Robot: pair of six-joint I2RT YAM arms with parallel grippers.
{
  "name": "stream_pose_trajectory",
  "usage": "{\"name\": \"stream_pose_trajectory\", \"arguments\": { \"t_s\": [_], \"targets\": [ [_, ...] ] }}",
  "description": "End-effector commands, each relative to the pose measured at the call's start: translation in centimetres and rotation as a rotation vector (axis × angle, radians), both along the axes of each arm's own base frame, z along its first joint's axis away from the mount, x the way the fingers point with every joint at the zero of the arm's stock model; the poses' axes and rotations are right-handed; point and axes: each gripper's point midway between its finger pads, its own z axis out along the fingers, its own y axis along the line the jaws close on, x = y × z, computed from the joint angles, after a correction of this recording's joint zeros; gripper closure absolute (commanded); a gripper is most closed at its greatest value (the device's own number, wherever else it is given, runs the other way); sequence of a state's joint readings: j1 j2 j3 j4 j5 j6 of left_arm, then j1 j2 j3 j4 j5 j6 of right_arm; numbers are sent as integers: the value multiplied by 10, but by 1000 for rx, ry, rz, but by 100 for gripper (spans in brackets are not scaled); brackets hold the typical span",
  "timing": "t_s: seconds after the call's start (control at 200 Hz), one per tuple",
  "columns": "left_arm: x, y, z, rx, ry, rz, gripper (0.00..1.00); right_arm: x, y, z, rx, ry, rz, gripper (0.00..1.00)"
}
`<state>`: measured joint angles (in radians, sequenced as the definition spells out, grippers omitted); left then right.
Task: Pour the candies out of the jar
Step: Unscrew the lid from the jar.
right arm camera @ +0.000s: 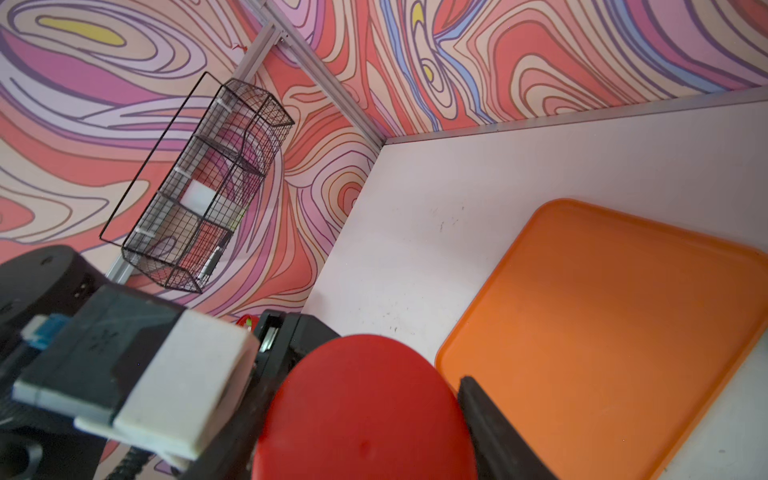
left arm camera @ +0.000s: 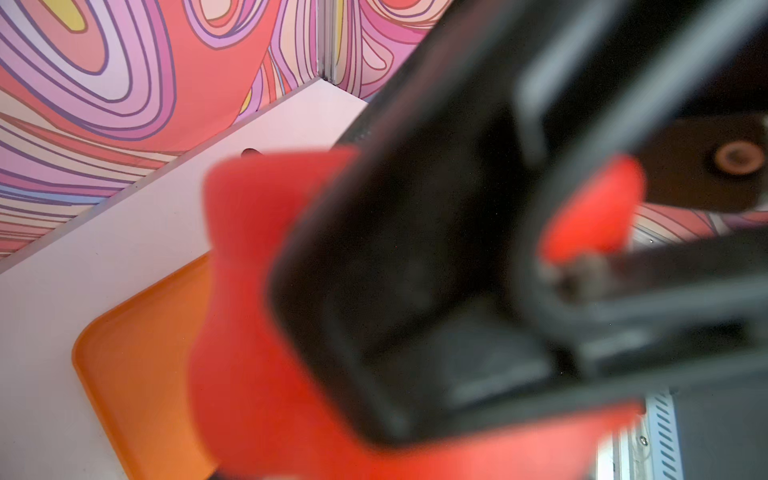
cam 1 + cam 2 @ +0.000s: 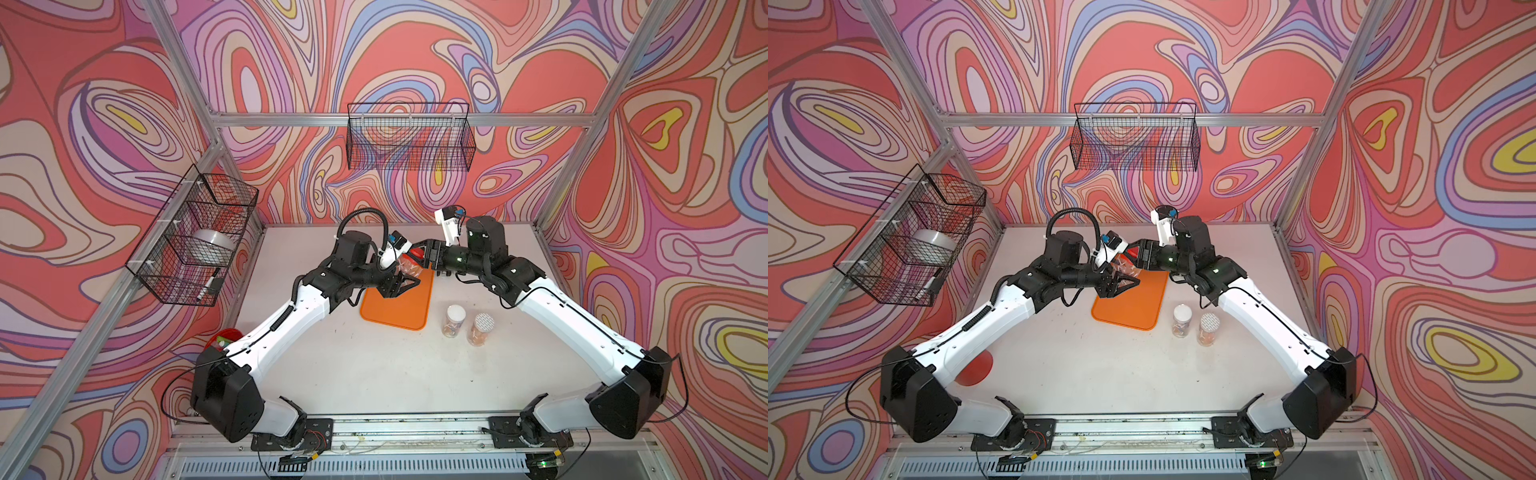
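So the left tool (image 3: 403, 277) has the clear jar (image 3: 405, 266) clamped around its body. The jar is tipped over sideways, mouth end pointing at the right tool (image 3: 424, 254). The right tool's jaws sit either side of the red lid (image 1: 361, 415), and in the right wrist view both look pressed against its rim, so I'd call that a grip on the lid. The lid sits right at the jar's mouth; can't tell if it's screwed on or loose.

The candies (image 3: 411, 271) are inside the held jar, just an orange blur through the plastic. Straight below both tools is the orange tray (image 3: 395, 311), flat on the bench (image 3: 374, 365). Nearer the front edge of the bench than the right tool, alongside its arm, a white-topped jar (image 3: 453, 322) and a second jar (image 3: 481, 330) stand upright just beside the tray. The left wrist view is mostly blur.
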<state>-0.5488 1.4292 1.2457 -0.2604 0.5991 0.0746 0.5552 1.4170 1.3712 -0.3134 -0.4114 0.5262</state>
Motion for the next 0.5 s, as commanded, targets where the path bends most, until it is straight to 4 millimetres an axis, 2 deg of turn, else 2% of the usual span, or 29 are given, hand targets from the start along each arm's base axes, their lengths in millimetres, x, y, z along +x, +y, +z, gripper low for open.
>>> {"name": "stream_pose_trajectory", "arguments": {
  "t_s": [0.0, 0.095, 0.205, 0.411, 0.496],
  "targets": [
    [-21, -12, 34, -112, -30, -137, 100, -49, 16, 18, 14, -195, 326, 48],
    [-34, -14, 48, -173, -20, -210, 100, -74, 13, 28, 57, -243, 474, 49],
    [-37, -11, 56, -210, -37, -220, 100, -83, 7, 27, 32, -265, 506, 49],
    [-32, -10, 55, -220, -23, -209, 100, -65, 2, 22, 11, -231, 417, 46],
    [-27, -9, 50, -200, -19, -182, 100, -49, -2, 23, -4, -215, 320, 39]
  ]
}}
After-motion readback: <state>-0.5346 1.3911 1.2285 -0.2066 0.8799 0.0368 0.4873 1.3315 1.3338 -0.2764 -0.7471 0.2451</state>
